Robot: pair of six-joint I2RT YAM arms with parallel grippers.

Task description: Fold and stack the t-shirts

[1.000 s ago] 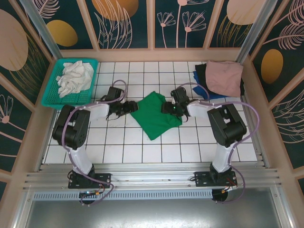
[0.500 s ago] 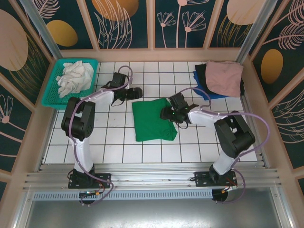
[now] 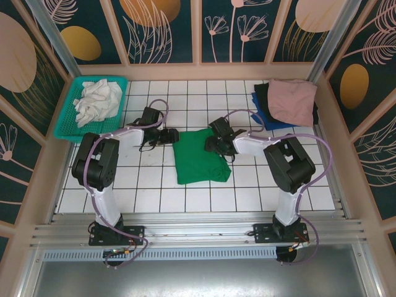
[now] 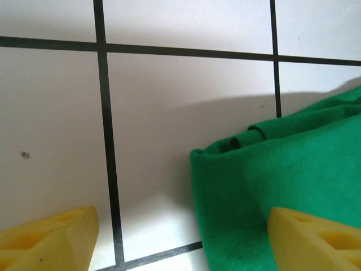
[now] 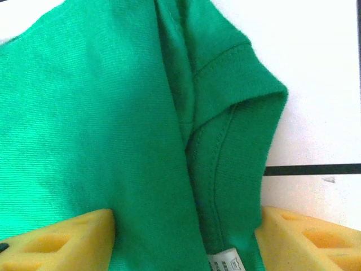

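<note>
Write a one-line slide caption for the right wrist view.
Open right gripper straddling the sleeve of a green t-shirt on a white tiled table.

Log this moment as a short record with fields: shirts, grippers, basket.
green t-shirt: folded into a rectangle, lying flat mid-workspace
left gripper: open, low at the shirt's edge, one finger over the cloth and one off it
right gripper: open, fingers either side of the sleeve
stack: pink t-shirt on top, black t-shirt and blue t-shirt edges beneath, back right
basket: teal mesh, back left, holds crumpled white cloth
</note>
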